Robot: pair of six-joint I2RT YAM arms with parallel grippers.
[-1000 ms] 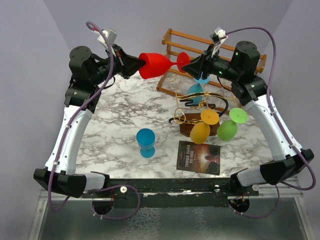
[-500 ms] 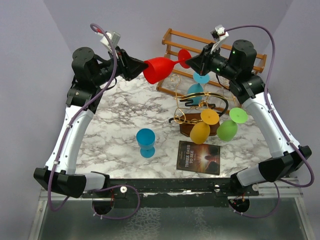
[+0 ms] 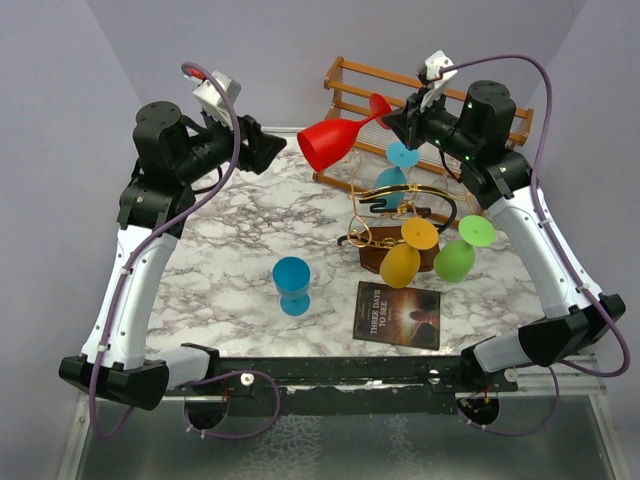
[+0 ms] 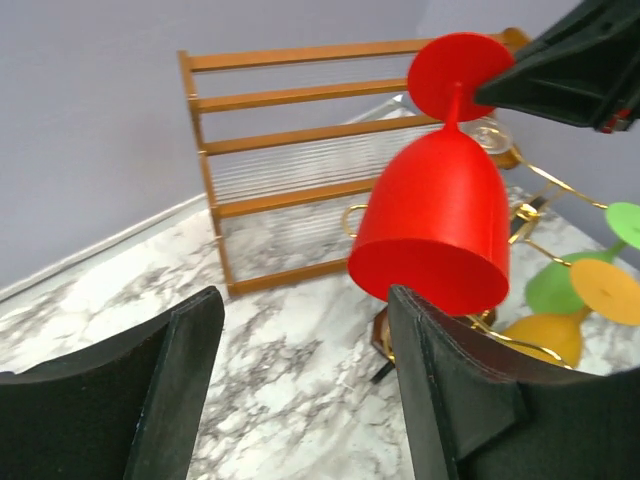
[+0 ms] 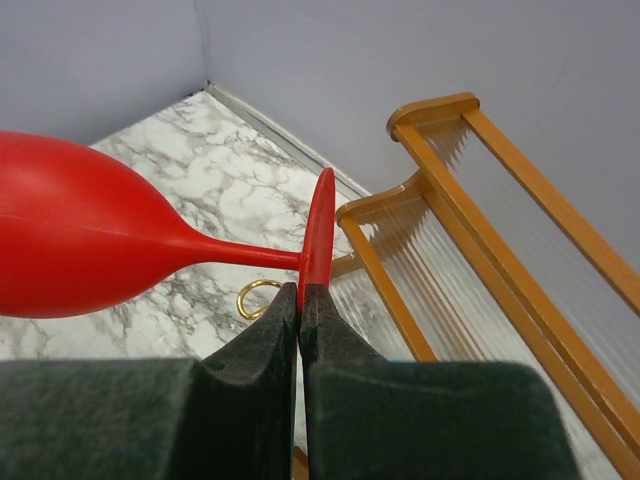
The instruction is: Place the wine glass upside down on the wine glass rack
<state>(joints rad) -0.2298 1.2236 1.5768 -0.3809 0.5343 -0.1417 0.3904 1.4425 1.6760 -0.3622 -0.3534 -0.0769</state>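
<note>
Glass: the wine glass (image 3: 330, 143) is in the air over the counter's far edge, lying sideways.
Right hand: the right gripper (image 5: 300, 300) pinches the glass's round foot tight.
Left hand: the left gripper (image 4: 305, 335) has let go and backed to the left and slightly toward the front, its fingers wide apart.
Rack: the wine glass rack (image 3: 372, 238) stands toward the right edge.
Meaning: the right hand carries the glass alone now, and it is not hung yet.
</note>
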